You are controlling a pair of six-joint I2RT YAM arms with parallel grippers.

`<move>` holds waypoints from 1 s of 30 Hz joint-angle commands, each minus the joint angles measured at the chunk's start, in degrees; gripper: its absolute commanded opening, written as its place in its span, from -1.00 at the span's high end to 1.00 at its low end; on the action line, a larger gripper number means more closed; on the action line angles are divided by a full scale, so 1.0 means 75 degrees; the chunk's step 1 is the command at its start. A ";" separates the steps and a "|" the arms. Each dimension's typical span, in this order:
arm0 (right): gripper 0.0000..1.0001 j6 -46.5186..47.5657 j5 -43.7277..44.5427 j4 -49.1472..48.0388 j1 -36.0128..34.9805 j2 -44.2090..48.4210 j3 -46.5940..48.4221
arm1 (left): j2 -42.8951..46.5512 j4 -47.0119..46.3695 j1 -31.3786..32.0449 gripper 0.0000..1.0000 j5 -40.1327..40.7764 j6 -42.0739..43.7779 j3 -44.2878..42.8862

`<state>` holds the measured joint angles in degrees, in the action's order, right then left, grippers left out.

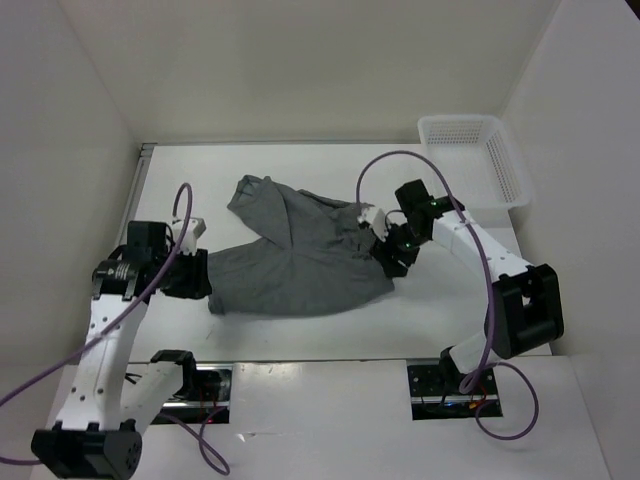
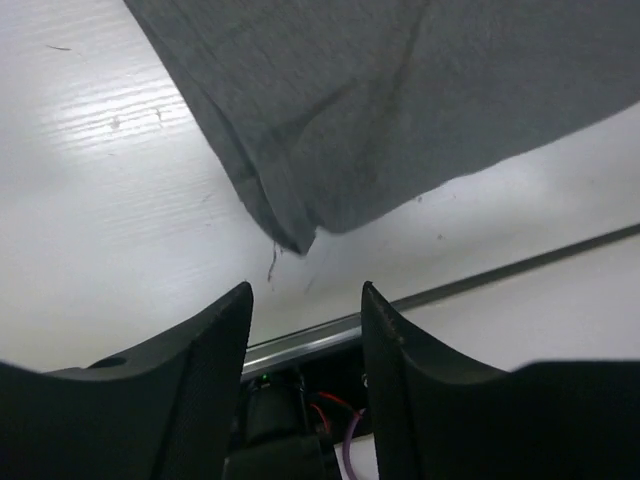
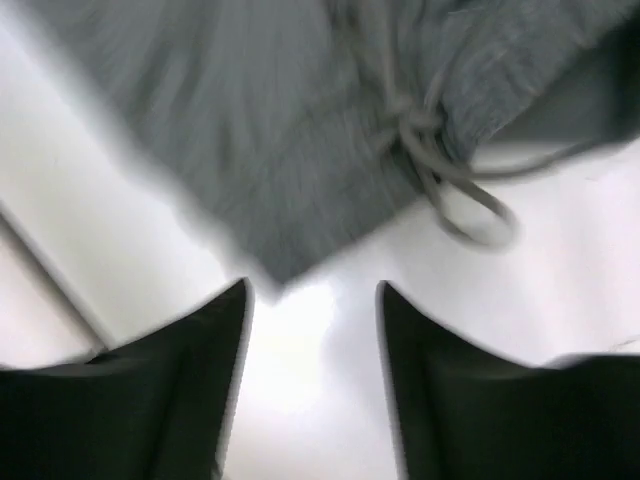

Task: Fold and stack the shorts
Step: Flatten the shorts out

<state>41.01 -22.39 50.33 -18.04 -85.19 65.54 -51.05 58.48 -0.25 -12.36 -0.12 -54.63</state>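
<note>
Grey shorts (image 1: 300, 262) show drawstring (image 3: 421, 150) only in right-wrist view.

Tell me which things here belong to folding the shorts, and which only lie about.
For the job:
- grey shorts, lying crumpled on the table
- left gripper, open, empty
- right gripper, open, empty

Only lying about:
- white mesh basket, at the far right corner, apart from the shorts
</note>
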 commanded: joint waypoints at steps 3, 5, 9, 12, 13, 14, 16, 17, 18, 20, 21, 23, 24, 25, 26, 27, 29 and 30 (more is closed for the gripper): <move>-0.61 0.2124 0.0993 0.1925 -0.0090 0.0741 -0.0348 | 0.0608 0.1063 0.0080 -0.19 -0.0334 0.0016 -0.0110; -0.72 0.2125 0.1064 0.2009 -0.0090 0.0741 -0.0091 | 0.0292 0.0551 0.0080 -0.25 0.0030 0.0016 -0.0110; -0.77 0.1309 0.0889 0.1730 -0.0090 0.0298 0.1206 | -0.1169 -0.1546 0.0150 -0.39 0.0546 0.0016 -0.0402; -0.77 -0.0202 0.0432 0.0365 -0.0090 -0.0147 0.2097 | -0.2401 -0.3387 0.0151 -0.42 0.0687 0.0016 -0.0765; -0.77 -0.0775 0.0431 -0.0177 -0.0090 -0.0265 0.2275 | -0.2753 -0.4006 0.0151 -0.42 0.0687 0.0016 -0.1265; -0.77 -0.1837 0.0501 -0.1204 -0.0090 -0.0568 0.2556 | -0.3464 -0.4221 0.0151 -0.42 0.0455 0.0016 -0.1560; -0.77 -0.2664 0.0792 -0.1926 -0.0090 -0.0991 0.2873 | -0.4391 -0.4886 0.0244 -0.42 0.0254 0.0016 -0.2286; -0.77 -0.3167 0.0922 -0.2346 -0.0090 -0.1527 0.3235 | -0.4664 -0.5111 0.0372 -0.42 0.0172 0.0016 -0.2441; -0.72 -0.3439 0.1039 -0.2548 -0.0090 -0.1787 0.3401 | -0.4945 -0.5392 0.0455 -0.42 0.0171 0.0016 -0.2605; -0.56 -0.4094 0.1554 -0.2900 -0.0090 -0.2280 0.3893 | -0.5859 -0.5581 0.0712 -0.42 0.0358 0.0016 -0.3155; -0.42 -0.4260 0.1776 -0.3180 -0.0090 -0.2746 0.4150 | -0.6488 -0.5872 0.0806 -0.42 0.0487 0.0016 -0.3331; -0.31 -0.4483 0.2409 -0.3393 -0.0090 -0.3333 0.4374 | -0.7437 -0.6085 0.0807 -0.42 0.0827 0.0016 -0.4045; -0.28 -0.4484 0.2620 -0.3486 -0.0090 -0.3488 0.4444 | -0.7734 -0.6156 0.0807 -0.42 0.0828 0.0016 -0.4280; -0.25 -0.4554 0.2762 -0.3557 -0.0009 -0.3768 0.4515 | -0.8201 -0.6156 0.0807 -0.42 0.0828 0.0016 -0.4665; -0.21 -0.4624 0.2891 -0.3558 -0.0008 -0.3875 0.4515 | -0.8403 -0.6249 0.0877 -0.42 0.0921 0.0016 -0.4785; -0.18 -0.4625 0.2973 -0.3627 0.0073 -0.3957 0.4516 | -0.8567 -0.6250 0.0877 -0.42 0.0921 0.0016 -0.4879; -0.18 -0.4695 0.3056 -0.3628 0.0074 -0.4110 0.4410 | -0.8976 -0.6321 0.0948 -0.45 0.1085 0.0016 -0.4961; -0.18 -0.4695 0.3056 -0.3628 0.0074 -0.4203 0.4213 | -0.9083 -0.6321 0.0948 -0.45 0.1086 0.0016 -0.4962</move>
<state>8.69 -3.05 27.29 -17.96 -116.64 96.62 -117.40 13.67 6.57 -5.65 -0.21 -89.36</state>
